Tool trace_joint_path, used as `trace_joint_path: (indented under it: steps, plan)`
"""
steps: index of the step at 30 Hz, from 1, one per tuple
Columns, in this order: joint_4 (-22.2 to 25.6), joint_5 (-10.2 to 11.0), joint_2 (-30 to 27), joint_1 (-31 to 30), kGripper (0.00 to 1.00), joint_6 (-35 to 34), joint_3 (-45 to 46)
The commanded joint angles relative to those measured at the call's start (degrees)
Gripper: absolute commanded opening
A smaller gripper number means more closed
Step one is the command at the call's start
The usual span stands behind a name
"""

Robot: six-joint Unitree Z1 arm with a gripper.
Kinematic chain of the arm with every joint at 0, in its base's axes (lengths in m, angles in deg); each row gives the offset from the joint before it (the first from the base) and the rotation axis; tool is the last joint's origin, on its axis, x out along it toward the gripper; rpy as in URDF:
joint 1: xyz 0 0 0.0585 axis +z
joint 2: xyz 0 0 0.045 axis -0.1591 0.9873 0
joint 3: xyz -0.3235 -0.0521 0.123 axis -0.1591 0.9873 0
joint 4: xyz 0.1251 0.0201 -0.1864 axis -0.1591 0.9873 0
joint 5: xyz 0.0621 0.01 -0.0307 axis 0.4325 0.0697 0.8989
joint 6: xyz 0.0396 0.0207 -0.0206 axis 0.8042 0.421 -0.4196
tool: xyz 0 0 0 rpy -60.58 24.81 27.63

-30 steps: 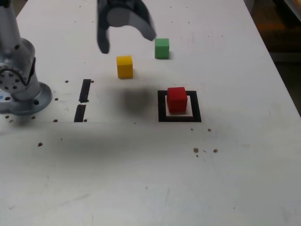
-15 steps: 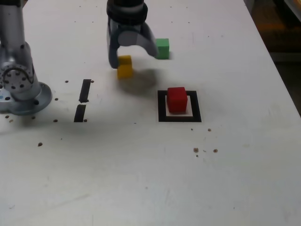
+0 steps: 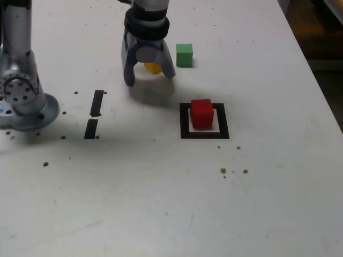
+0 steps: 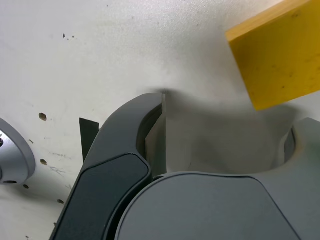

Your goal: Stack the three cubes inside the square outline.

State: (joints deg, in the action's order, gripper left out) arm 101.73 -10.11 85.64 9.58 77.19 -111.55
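One red cube (image 3: 202, 114) is seated inside the outline (image 3: 204, 135); near the yellow cube (image 3: 153, 67), the gripper's (image 3: 151, 78) fingers are spread.

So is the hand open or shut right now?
Open: in the wrist view its fingers stand apart, nothing between them, the yellow cube beyond.

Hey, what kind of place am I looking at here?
Probably a robotics lab or workshop: a robot gripper over a pale, speckled tabletop, a black tape square marked on it, and small coloured cubes.
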Motion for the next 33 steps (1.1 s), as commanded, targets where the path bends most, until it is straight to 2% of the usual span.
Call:
trace_joint_path:
  steps: [1,6,11,22,27,33]
  plan:
    - [-0.1,0.6,0.2,0.5,0.84,0.0,-0.5]
    - [-0.1,3.1,0.6,3.5,0.84,0.1,-1.9]
    - [0.7,4.0,1.4,6.9,0.84,1.1,-3.8]
    - [1.1,4.2,5.0,9.0,0.84,3.1,-9.0]
    - [1.6,4.1,5.2,9.6,0.84,5.7,-8.2]
    - [1.3,2.1,5.0,9.6,0.82,9.4,-6.8]
